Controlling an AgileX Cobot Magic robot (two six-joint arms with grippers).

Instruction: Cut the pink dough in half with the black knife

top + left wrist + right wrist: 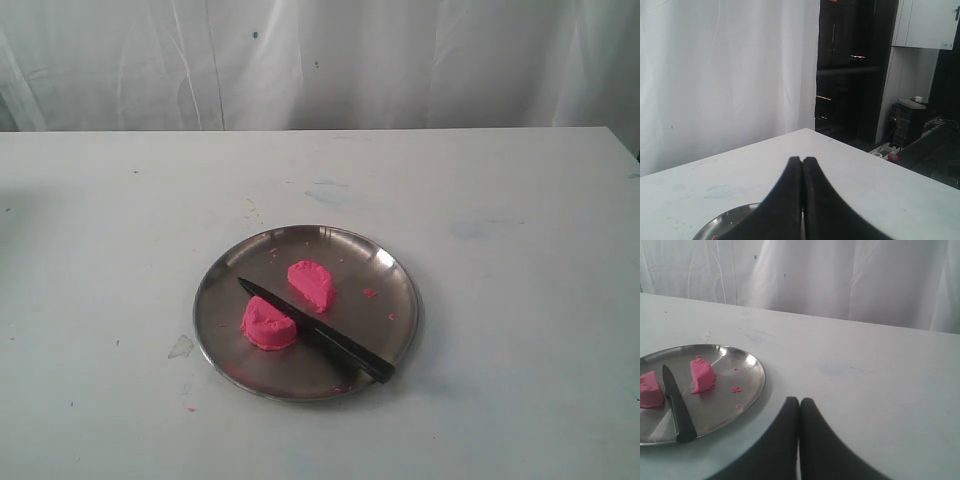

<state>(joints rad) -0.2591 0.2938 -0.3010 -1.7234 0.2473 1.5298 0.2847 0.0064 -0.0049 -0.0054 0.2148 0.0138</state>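
The pink dough lies in two half-round pieces on the steel plate (392,287): one piece (311,284) farther back, the other (268,324) nearer the front left. Between them the black knife (316,330) rests flat and diagonal, tip to the back left, handle at the plate's front right rim. The right wrist view shows both pieces (702,375) (650,389) and the knife (677,409) on the plate (751,385). My right gripper (799,400) is shut and empty, off the plate. My left gripper (801,159) is shut and empty high up, away from the plate. Neither gripper shows in the exterior view.
Tiny pink crumbs (370,293) dot the plate. The white table (520,250) stretches around the plate, with a white curtain (320,60) behind it. Past the table's far corner in the left wrist view stand a dark cabinet (852,65) and equipment on the floor.
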